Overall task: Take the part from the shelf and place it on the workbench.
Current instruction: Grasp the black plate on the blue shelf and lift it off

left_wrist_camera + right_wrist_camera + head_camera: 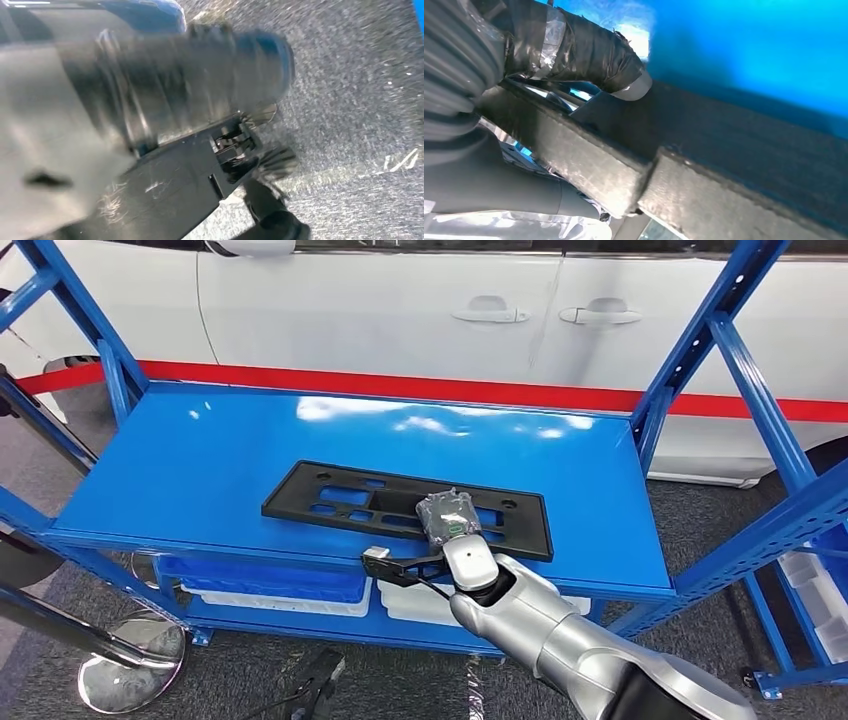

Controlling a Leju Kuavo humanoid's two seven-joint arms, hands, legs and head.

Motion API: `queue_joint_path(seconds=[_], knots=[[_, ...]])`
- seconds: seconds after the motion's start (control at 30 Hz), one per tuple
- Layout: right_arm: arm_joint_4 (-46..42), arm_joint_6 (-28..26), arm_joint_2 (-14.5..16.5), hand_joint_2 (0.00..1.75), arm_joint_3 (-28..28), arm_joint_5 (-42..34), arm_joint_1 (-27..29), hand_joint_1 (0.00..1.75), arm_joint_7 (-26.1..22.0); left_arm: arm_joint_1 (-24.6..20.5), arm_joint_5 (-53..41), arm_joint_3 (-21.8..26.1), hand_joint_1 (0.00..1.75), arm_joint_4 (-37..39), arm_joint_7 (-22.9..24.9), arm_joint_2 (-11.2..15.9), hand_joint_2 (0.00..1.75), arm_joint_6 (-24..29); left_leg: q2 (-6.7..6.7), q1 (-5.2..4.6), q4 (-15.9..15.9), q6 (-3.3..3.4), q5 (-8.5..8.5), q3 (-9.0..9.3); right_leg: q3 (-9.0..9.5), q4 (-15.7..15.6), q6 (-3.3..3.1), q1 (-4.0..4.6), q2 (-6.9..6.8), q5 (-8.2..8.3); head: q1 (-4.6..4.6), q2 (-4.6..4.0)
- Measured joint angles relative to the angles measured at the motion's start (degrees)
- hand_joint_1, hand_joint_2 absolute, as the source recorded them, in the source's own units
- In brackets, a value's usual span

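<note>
The part [350, 502] is a flat black rectangular frame with several cut-outs, lying on the blue shelf board [200, 460] near its front edge. My right hand [448, 520] reaches in from the lower right and sits over the part's front right section. In the right wrist view the tape-wrapped thumb [589, 55] lies on top of the part [734, 150] and grey fingers [499, 185] curl under its edge, so the hand grips it. In the left wrist view my left hand [45, 165] is a grey blur above grey carpet, its fingers unreadable.
Blue uprights [700, 340] flank the shelf on both sides. A white car [400, 310] with a red stripe stands behind. Blue [265, 585] and white [415, 605] bins sit on the lower level. A round metal base [130, 660] is on the floor at left.
</note>
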Motion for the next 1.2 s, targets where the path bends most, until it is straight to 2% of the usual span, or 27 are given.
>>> queue_joint_path(seconds=[0.03,0.07,0.1,0.17,0.2,0.23,0.3,0.37,0.4,0.5,0.53,0.57,0.6,0.67,0.7,0.73,0.8,0.87,0.93,1.0,1.03,1.07,1.1,1.17,1.2], knots=[[0.01,-0.84,-0.16,1.75,-0.03,-0.37,0.20,1.75,-0.25,0.02,-0.60,0.00,0.00,0.00,-0.60,-0.01,1.75,1.43,0.02,-0.04,0.03,0.02,0.00,-0.02,-1.05,2.24,0.01,0.00,-0.01,-0.46,-0.01,-0.01],[-0.02,-2.00,-0.34,1.75,-0.12,-0.89,0.35,1.75,-0.63,0.04,-1.29,0.00,0.00,0.00,-1.35,-0.01,1.75,3.18,0.01,-0.06,0.06,0.04,-0.02,-0.01,-1.09,2.42,-0.04,0.00,-0.01,0.15,-0.01,-0.01],[-0.12,-3.52,-0.55,1.75,-0.30,-1.62,0.47,1.75,-1.23,0.05,-2.00,0.00,0.00,0.00,-2.25,-0.04,1.75,5.22,-0.04,-0.07,0.10,0.03,-0.04,0.04,0.06,0.12,-0.17,0.00,-0.01,1.78,-0.01,-0.01],[-0.99,-7.71,-1.26,1.75,-0.98,-3.97,0.93,1.75,-3.21,0.18,-2.82,-0.01,0.00,0.00,-4.17,-0.14,0.87,7.66,-0.23,-0.13,0.21,-0.12,-0.16,0.09,4.19,-8.14,-0.56,0.06,0.00,5.42,-0.01,0.00],[-1.99,-10.23,-1.78,1.75,-1.46,-5.42,1.47,1.75,-4.41,0.36,-2.66,-0.02,0.00,0.00,-5.04,-0.18,0.87,7.38,-0.32,-0.23,0.29,-0.29,-0.22,0.01,5.84,-11.50,-0.74,0.14,0.01,6.42,-0.04,0.00],[-3.28,-12.59,-2.29,1.75,-1.95,-6.76,2.16,1.75,-5.50,0.62,-2.20,-0.02,0.00,0.00,-5.73,-0.19,0.87,6.19,-0.38,-0.30,0.34,-0.50,-0.24,-0.09,6.74,-13.37,-0.88,0.24,0.05,6.72,-0.07,0.00],[-7.19,-16.71,-3.47,1.75,-3.25,-9.13,4.10,1.75,-7.07,1.47,-1.00,-0.01,0.00,0.00,-6.85,-0.19,1.75,3.42,-0.36,-0.28,0.23,-1.03,-0.17,-0.10,7.06,-14.10,-1.16,0.50,0.23,6.68,-0.09,0.00],[-12.02,-19.52,-4.75,1.75,-5.00,-11.00,6.35,1.75,-7.78,2.54,-0.20,-0.01,0.00,0.00,-7.58,-0.20,1.75,2.11,-0.25,-0.05,0.97,-1.62,-1.05,-0.25,7.41,-14.58,-1.68,0.35,0.34,6.91,-0.14,0.00],[-14.84,-20.78,-5.46,1.75,-6.04,-11.61,7.72,1.75,-7.87,3.02,0.04,-0.02,0.00,0.00,-7.82,-0.21,1.75,1.88,-0.23,0.02,2.71,-1.90,-2.32,-0.90,7.62,-14.83,-1.96,0.20,0.28,6.99,-0.25,0.00],[-25.82,-24.42,-8.40,1.75,-9.40,-12.04,13.69,1.75,-7.03,4.47,0.60,-0.01,0.00,0.01,-8.73,-0.17,1.75,1.60,-0.23,0.15,13.07,-2.48,-7.54,-5.31,7.98,-15.04,-2.43,0.09,-0.04,6.89,-0.51,0.00],[-30.00,-25.17,-9.50,1.75,-10.46,-12.03,15.86,1.75,-6.59,5.07,0.82,0.00,0.00,0.01,-9.13,-0.08,1.75,1.48,-0.22,0.17,15.55,-2.56,-8.19,-6.38,8.04,-15.02,-2.50,0.11,-0.07,6.83,-0.50,0.00],[-33.80,-25.51,-10.46,1.75,-11.36,-12.03,17.74,1.75,-6.25,5.65,1.02,0.00,0.00,0.02,-9.44,0.03,1.75,1.38,-0.22,0.17,16.09,-2.57,-7.78,-6.58,8.11,-14.99,-2.55,0.11,-0.01,6.76,-0.52,0.00],[-37.18,-25.59,-11.28,1.75,-12.14,-12.05,19.25,1.75,-5.89,6.08,1.19,0.00,0.00,0.02,-9.66,0.17,1.75,1.31,-0.21,0.17,14.30,-2.46,-6.32,-5.69,8.20,-14.97,-2.54,0.11,0.12,6.71,-0.54,0.00],[-42.43,-25.53,-12.63,1.75,-13.44,-12.08,21.39,1.75,-5.24,6.41,1.31,0.00,0.00,0.03,-9.82,0.45,1.75,1.25,-0.22,0.08,6.43,-1.96,-2.56,-1.86,8.39,-14.94,-2.38,0.14,0.32,6.59,-0.52,0.00],[-44.71,-25.47,-13.26,1.75,-14.11,-12.10,22.25,1.75,-5.03,6.40,1.33,0.00,0.00,0.04,-9.84,0.57,1.75,1.25,-0.25,-0.06,2.86,-1.69,-1.42,-0.12,8.36,-14.87,-2.20,0.23,0.35,6.54,-0.49,0.00],[-46.82,-25.38,-13.83,1.75,-14.78,-12.10,23.04,1.75,-4.92,6.40,1.33,0.00,0.00,0.04,-9.84,0.65,1.75,1.25,-0.29,-0.23,0.68,-1.46,-0.95,0.89,8.25,-14.83,-1.96,0.30,0.35,6.54,-0.46,0.00],[-50.68,-25.20,-14.83,1.75,-16.02,-12.10,24.33,1.75,-4.92,6.49,1.34,0.00,0.00,0.04,-9.83,0.71,1.75,1.25,-0.38,-0.52,-0.31,-1.09,-0.94,1.21,7.98,-14.83,-1.38,0.35,0.34,6.67,-0.46,0.00],[-53.84,-25.03,-15.76,1.75,-17.11,-12.10,25.35,1.75,-4.92,6.60,1.33,0.00,0.00,0.04,-9.82,0.72,1.75,1.25,-0.32,-0.28,-0.64,-0.45,-0.55,1.23,7.47,-13.63,-0.78,0.34,0.25,6.10,-0.42,0.00],[-56.44,-24.99,-16.59,1.75,-18.09,-12.09,25.95,1.75,-4.98,6.57,1.33,0.01,0.00,0.04,-9.84,0.72,1.75,1.27,-0.22,-0.02,-1.00,0.23,-0.25,1.34,5.52,-8.92,-0.32,0.37,0.14,3.39,-0.11,0.00],[-58.63,-25.52,-17.18,1.75,-18.88,-12.08,26.67,1.75,-5.44,6.54,1.41,0.01,0.00,0.04,-10.12,0.73,1.75,1.60,-0.18,-0.09,-0.93,0.52,-0.26,1.26,2.29,-1.70,-0.04,0.32,0.10,-0.32,0.13,0.00],[-59.91,-26.21,-17.50,1.75,-19.26,-12.02,27.39,1.75,-5.92,6.56,1.49,0.01,0.00,0.04,-10.40,0.73,1.75,2.01,-0.19,-0.11,-0.87,0.56,-0.29,1.22,1.05,1.01,0.06,0.25,0.09,-1.34,0.14,0.00],[-61.41,-27.07,-17.89,1.75,-19.63,-11.85,28.28,1.75,-6.46,6.60,1.56,0.02,0.00,0.04,-10.71,0.73,1.75,2.52,-0.23,-0.11,-0.75,0.55,-0.36,1.20,0.67,1.84,0.14,0.13,0.08,-1.25,0.14,0.00],[-63.27,-28.01,-18.27,1.75,-20.05,-11.50,29.19,1.75,-6.91,6.63,1.62,0.02,0.00,0.04,-11.03,0.72,1.75,2.99,-0.29,-0.08,-0.57,0.52,-0.48,1.19,1.35,0.44,0.19,0.00,0.07,-0.03,0.15,0.00],[-67.27,-29.39,-19.00,1.75,-20.90,-10.39,30.63,1.75,-7.20,6.67,1.65,0.02,0.00,0.04,-11.40,0.70,1.75,3.51,-0.41,-0.03,0.03,0.21,-0.96,1.19,4.79,-6.74,0.25,-0.30,-0.01,3.58,0.15,0.00],[-69.47,-29.82,-19.27,1.75,-21.37,-9.68,31.33,1.75,-7.15,6.66,1.61,0.02,0.00,0.05,-11.46,0.70,1.75,3.60,-0.47,-0.12,0.49,-0.06,-1.27,1.08,6.40,-10.04,0.17,-0.31,0.01,4.71,0.15,0.00]])
